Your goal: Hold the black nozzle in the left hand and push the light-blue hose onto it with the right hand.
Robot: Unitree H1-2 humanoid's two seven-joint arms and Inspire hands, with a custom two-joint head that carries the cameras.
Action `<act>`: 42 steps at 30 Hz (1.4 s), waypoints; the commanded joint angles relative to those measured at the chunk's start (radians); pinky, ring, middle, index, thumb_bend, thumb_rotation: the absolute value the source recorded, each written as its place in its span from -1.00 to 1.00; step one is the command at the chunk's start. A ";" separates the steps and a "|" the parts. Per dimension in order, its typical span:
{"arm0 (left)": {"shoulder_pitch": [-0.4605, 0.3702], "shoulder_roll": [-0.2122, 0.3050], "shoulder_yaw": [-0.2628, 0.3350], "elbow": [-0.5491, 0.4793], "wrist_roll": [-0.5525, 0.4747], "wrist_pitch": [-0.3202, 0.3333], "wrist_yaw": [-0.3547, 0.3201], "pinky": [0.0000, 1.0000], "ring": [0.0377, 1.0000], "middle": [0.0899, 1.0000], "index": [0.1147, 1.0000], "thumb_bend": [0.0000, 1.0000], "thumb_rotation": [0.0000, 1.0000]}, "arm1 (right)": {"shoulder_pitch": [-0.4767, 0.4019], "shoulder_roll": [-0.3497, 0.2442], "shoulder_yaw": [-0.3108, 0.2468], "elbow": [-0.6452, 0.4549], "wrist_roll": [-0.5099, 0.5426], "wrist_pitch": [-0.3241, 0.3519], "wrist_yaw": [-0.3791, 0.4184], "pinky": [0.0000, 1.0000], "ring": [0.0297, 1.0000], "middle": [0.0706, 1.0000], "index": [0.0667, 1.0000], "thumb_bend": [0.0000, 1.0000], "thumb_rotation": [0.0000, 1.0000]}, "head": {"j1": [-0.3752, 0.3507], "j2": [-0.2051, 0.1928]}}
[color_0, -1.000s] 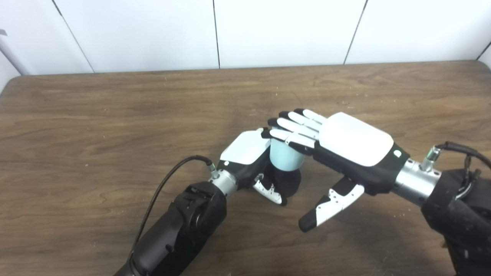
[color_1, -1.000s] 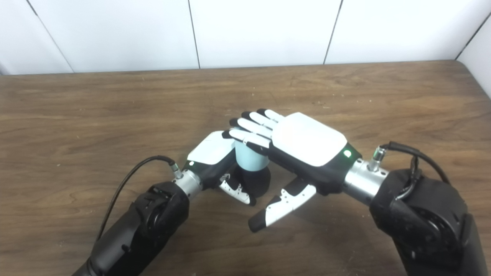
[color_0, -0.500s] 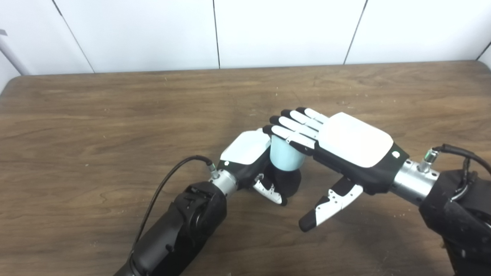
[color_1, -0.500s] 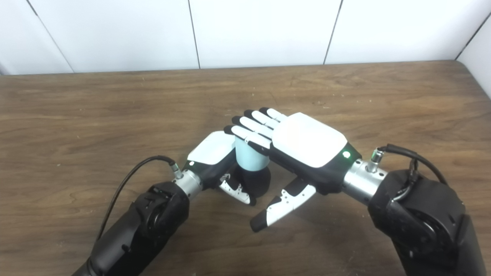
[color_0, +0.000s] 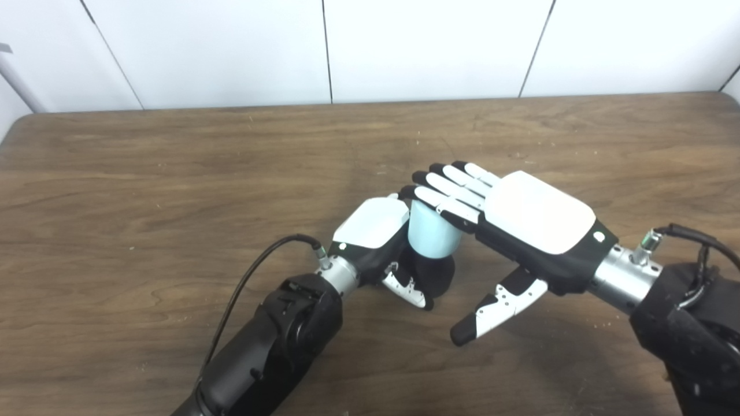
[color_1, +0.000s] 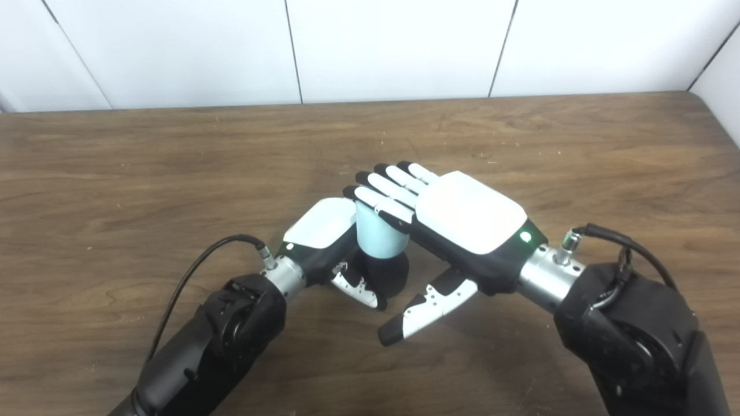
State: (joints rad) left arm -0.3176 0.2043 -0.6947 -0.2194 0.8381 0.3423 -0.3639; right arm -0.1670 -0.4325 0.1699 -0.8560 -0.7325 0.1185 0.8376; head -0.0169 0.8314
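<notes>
- Against the view a second ago, the right robot hand (color_0: 537, 222) has hardly moved: its fingertips (color_0: 425, 186) still lie across the top of the light-blue hose (color_0: 430, 234).
- The hose, the black nozzle (color_0: 433, 274) and the left robot hand lie where they did a second ago.
- The right robot hand is spread flat, palm down, fingers straight and close together, thumb (color_0: 491, 312) hanging down and apart toward the worktop (color_0: 144, 190); it holds nothing.
- The left robot hand is closed around the black nozzle, its thumb (color_0: 407, 286) wrapped over the nozzle's near side.
- The hose piece is short and stubby, its long axis near upright, leaning a little away from the cameras, upper end toward the right fingers, lower end down onto the nozzle.
- The hose sits directly on top of the nozzle, touching it; whether it is pushed fully home cannot be told, though the joint is in view.
- The pair sits near the worktop's middle, between the two wrists, the nozzle low over the wood.
</notes>
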 commanded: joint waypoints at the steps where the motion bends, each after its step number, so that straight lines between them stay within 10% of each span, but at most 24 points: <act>1: 0.073 0.062 -0.053 0.084 0.009 0.039 -0.164 1.00 0.36 -0.08 -0.20 0.04 -1.00 | 0.015 -0.012 0.004 0.014 0.001 -0.016 -0.006 1.00 1.00 1.00 0.98 0.46 1.00 | 0.000 0.001; 42: 0.073 0.056 -0.046 0.072 -0.001 0.057 -0.173 1.00 0.38 -0.11 -0.18 0.04 -1.00 | 0.021 -0.072 0.132 0.069 0.030 -0.005 0.007 1.00 1.00 0.99 0.96 0.43 1.00 | -0.002 0.012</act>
State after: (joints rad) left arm -0.3151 0.2074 -0.6909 -0.2207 0.8335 0.3455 -0.3670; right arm -0.1600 -0.4745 0.2499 -0.8247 -0.7340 0.1111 0.7445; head -0.0184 0.8422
